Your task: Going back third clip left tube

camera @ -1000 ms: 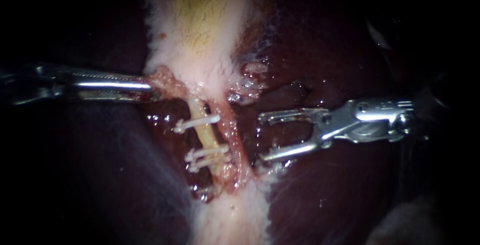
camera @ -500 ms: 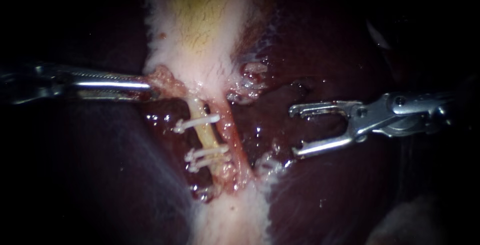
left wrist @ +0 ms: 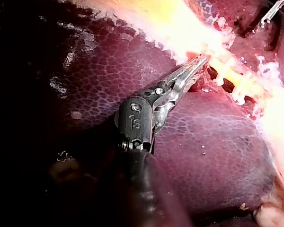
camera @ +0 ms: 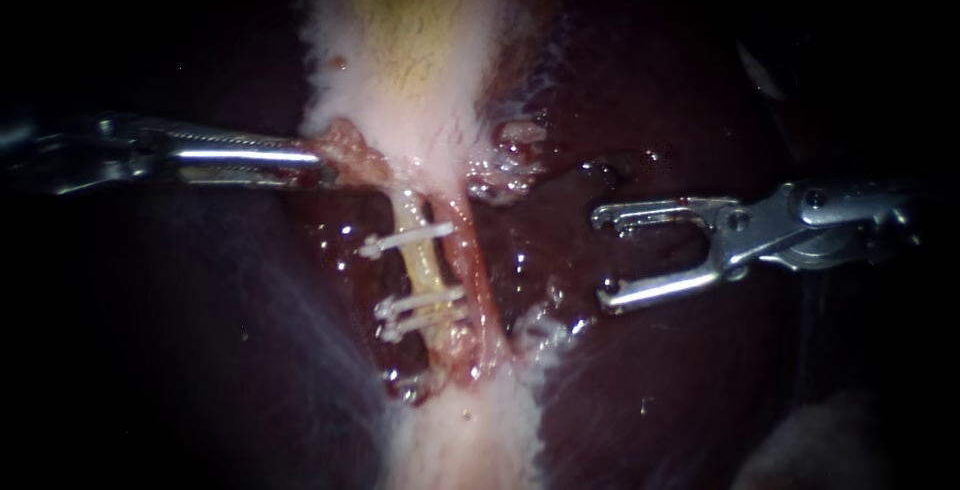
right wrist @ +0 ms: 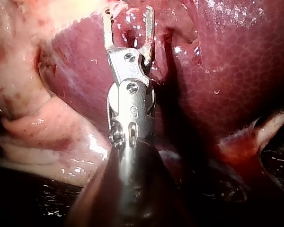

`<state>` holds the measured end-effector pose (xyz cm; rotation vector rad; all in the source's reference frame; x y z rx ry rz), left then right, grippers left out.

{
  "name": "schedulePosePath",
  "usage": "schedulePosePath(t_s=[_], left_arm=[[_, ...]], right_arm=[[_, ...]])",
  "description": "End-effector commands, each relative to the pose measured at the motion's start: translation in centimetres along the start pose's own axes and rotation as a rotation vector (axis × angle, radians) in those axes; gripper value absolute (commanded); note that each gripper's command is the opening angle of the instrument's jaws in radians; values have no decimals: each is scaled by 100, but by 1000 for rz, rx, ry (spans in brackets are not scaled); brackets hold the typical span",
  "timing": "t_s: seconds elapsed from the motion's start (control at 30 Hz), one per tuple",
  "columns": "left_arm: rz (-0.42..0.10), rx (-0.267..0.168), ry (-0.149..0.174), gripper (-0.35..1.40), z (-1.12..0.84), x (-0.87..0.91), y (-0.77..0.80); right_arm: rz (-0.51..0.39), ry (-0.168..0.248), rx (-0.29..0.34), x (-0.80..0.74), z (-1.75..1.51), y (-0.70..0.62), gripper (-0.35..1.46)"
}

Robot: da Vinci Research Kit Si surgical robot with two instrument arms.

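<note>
The pale yellow left tube [camera: 421, 262] runs down from the gallbladder [camera: 400, 70] and carries three white clips: one higher [camera: 405, 240] and two close together lower [camera: 420, 310]. The reddish right tube [camera: 476, 275] lies beside it. My left instrument [camera: 312, 164] is shut on reddish tissue at the gallbladder's lower end [camera: 345, 145]; in the left wrist view its jaws [left wrist: 201, 62] bite that tissue [left wrist: 199, 78] beside the clipped tube [left wrist: 232, 75]. My right instrument [camera: 602, 258] is open and empty, well to the right of the tubes, over the liver [right wrist: 227, 71]. Its jaws [right wrist: 128, 19] show a wide gap.
Dark red liver [camera: 680, 380] lies on both sides of the tubes. A pale fatty strip [camera: 460, 440] continues below the clips. Wet, raw patches [camera: 505, 165] sit right of the gallbladder's lower end. The right instrument's tip [left wrist: 274, 8] shows far ahead in the left wrist view.
My right instrument has drawn back to the right, away from the tubes, jaws still open and empty. The left instrument keeps its hold; it has shifted slightly right with the gallbladder's lower end and the upper tubes.
</note>
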<state>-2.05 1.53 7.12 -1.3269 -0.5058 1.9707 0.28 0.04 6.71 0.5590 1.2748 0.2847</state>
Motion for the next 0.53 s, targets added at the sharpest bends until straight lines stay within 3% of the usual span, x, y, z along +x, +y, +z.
schedulePosePath(t_s=[0.03, 0.27, 0.53], left_arm=[[1, 3, 0, -35, 4, -1, -2], [4, 17, -8, -35, 25, -7, -2], [5, 19, -11, -35, 24, -8, -4]], right_arm=[[0, 0, 0, 0, 0, 0, 50], [0, 0, 0, 0, 0, 0, 50], [0, 0, 0, 0, 0, -1, 50]])
